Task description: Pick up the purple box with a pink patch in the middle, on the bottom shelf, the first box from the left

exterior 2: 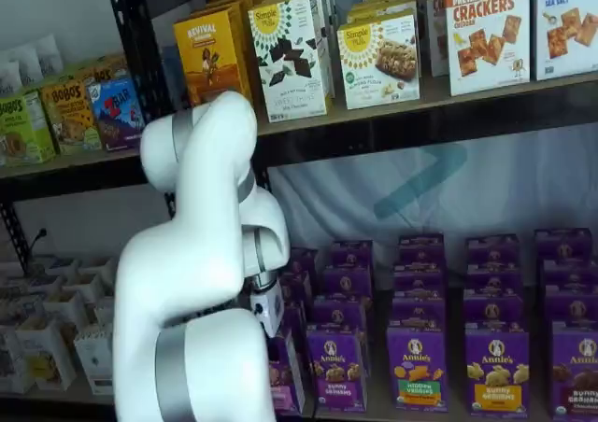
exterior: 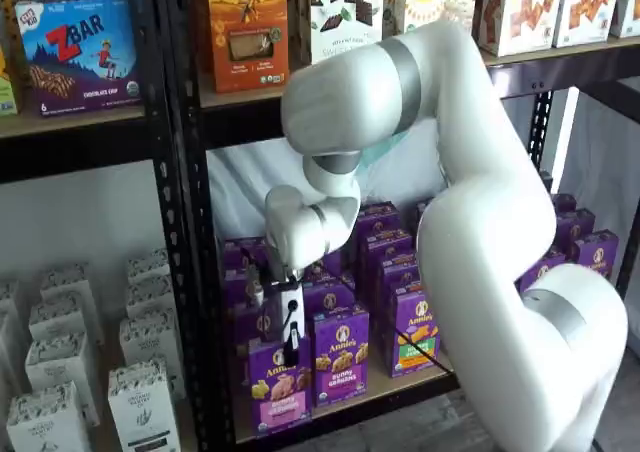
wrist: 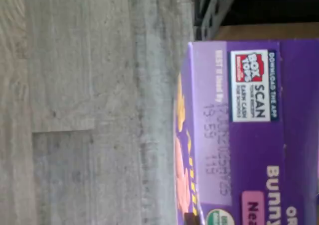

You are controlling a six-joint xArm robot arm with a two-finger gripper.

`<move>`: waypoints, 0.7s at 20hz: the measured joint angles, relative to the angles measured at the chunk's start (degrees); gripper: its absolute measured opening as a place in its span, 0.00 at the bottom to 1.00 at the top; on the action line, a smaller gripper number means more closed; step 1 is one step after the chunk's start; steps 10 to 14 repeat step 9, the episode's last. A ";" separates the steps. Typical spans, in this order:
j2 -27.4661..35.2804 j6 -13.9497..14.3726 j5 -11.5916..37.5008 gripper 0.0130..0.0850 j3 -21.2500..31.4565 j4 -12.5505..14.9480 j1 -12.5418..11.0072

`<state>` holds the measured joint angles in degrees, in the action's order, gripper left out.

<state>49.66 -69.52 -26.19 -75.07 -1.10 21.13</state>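
Wrist view filling up with the top flap of the purple box (wrist: 249,135), turned on its side, showing a Box Tops patch, a stamped date, a pink tag and part of the word "Bunny". Showing pale grey plank flooring (wrist: 84,105) beside it and a strip of black perforated steel (wrist: 215,8) past the carton's far end.

Standing upright in a shelf view at the front edge of the bottom shelf (exterior: 385,395), that same purple box (exterior: 278,385), with its pink band across the front and snack picture above it. Sitting just beside it, a same-size carton with a purple band (exterior: 341,355), and past that one with an orange-and-green patch (exterior: 418,330). Lining up behind all three, more rows of purple cartons.

Hanging directly over the pink-banded carton, the gripper (exterior: 291,350): white body above, black fingers reaching down to the carton's top edge and overlapping its upper front. Showing no clear gap between the fingers and no firm clamp on the cardboard, so cannot tell whether spread or closed. Peeking out in the other shelf view, only the gripper's white body (exterior 2: 268,307) behind the big white arm (exterior 2: 201,282), with the purple box (exterior 2: 284,377) largely hidden by that arm.
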 joint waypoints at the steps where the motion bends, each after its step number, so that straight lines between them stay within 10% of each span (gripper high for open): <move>1: -1.07 -0.51 -0.19 0.17 1.17 -0.52 -0.04; 14: -9.95 -4.64 0.53 0.17 11.02 -4.39 -0.64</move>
